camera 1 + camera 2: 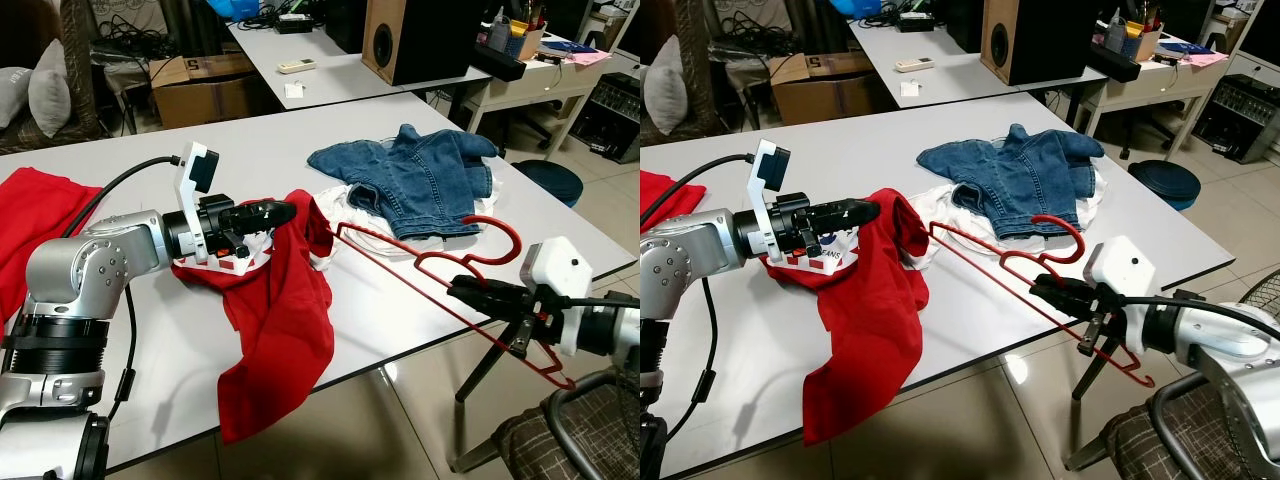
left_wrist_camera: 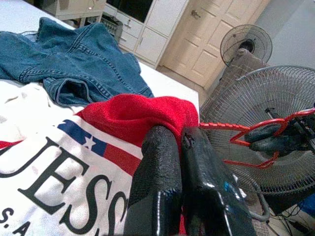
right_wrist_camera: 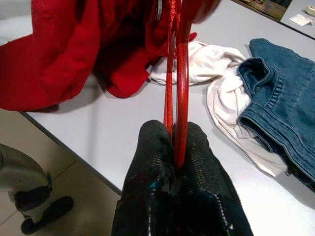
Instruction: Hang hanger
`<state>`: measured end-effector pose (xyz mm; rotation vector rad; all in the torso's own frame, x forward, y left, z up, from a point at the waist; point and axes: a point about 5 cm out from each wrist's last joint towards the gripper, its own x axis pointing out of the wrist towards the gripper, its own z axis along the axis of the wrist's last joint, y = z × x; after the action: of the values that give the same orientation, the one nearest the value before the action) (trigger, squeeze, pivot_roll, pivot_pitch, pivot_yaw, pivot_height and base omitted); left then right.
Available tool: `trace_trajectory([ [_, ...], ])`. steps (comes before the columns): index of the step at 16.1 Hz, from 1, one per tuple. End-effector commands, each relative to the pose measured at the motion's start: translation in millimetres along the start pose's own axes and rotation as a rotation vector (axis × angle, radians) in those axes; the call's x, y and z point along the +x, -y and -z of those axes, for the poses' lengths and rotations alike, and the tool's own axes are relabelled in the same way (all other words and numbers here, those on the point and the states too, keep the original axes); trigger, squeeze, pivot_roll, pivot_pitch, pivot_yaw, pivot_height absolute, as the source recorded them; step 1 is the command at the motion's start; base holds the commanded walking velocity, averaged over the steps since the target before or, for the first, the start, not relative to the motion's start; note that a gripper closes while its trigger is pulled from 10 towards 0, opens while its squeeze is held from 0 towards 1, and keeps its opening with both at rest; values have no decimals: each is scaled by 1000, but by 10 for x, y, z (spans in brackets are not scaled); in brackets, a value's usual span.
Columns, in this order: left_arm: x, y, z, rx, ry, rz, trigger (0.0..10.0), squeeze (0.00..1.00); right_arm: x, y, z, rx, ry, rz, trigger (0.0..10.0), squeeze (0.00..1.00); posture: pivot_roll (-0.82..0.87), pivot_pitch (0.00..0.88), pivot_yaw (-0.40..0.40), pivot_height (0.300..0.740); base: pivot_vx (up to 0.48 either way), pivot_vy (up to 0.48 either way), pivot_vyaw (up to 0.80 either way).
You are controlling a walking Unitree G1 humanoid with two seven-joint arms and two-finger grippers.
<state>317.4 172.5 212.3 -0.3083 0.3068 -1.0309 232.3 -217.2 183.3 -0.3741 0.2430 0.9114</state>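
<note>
A red wire hanger (image 1: pixel 430 262) stretches from the red T-shirt (image 1: pixel 275 330) toward the table's front right edge, its hook curling up near the denim jacket (image 1: pixel 415 175). My right gripper (image 1: pixel 470 290) is shut on the hanger's upper part near the base of the hook, seen close in the right wrist view (image 3: pixel 174 147). One end of the hanger sits inside the shirt's collar. My left gripper (image 1: pixel 280 212) is shut on the red shirt's collar, holding it up above the table; the fingers (image 2: pixel 167 167) pinch the red fabric. The shirt's white printed front (image 2: pixel 44 172) lies beneath, and its hem hangs over the table edge.
A white garment (image 1: pixel 350 215) lies under the denim jacket on the white table (image 1: pixel 130 400). Another red cloth (image 1: pixel 30 215) rests at the left edge. A chair (image 1: pixel 580 430) stands at the lower right, a second table (image 1: pixel 330 75) with a speaker behind.
</note>
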Motion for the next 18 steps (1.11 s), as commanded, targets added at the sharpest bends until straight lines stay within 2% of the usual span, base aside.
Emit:
trace_trajectory([
  [1, 27, 54, -86, 28, 14, 21, 0, 0, 19, 17, -16, -6, -4, 8, 10000, 0, -7, 0, -7, 740, 0, 0, 0],
  [8, 82, 138, -104, 40, 18, 65, 0, 0, 120, -16, 15, 5, -9, -7, 10000, 0, -7, 0, -8, 740, 0, 0, 0],
  [14, 25, 280, -86, 61, -10, 99, 0, 0, 226, 7, 89, 44, -51, 48, 10000, 0, 0, 0, -17, 740, 0, 0, 0],
  [18, 83, 403, -23, 60, -30, 147, 0, 0, 356, -23, 61, 75, -26, 32, 10000, 0, 1, 0, -24, 740, 0, 0, 0],
])
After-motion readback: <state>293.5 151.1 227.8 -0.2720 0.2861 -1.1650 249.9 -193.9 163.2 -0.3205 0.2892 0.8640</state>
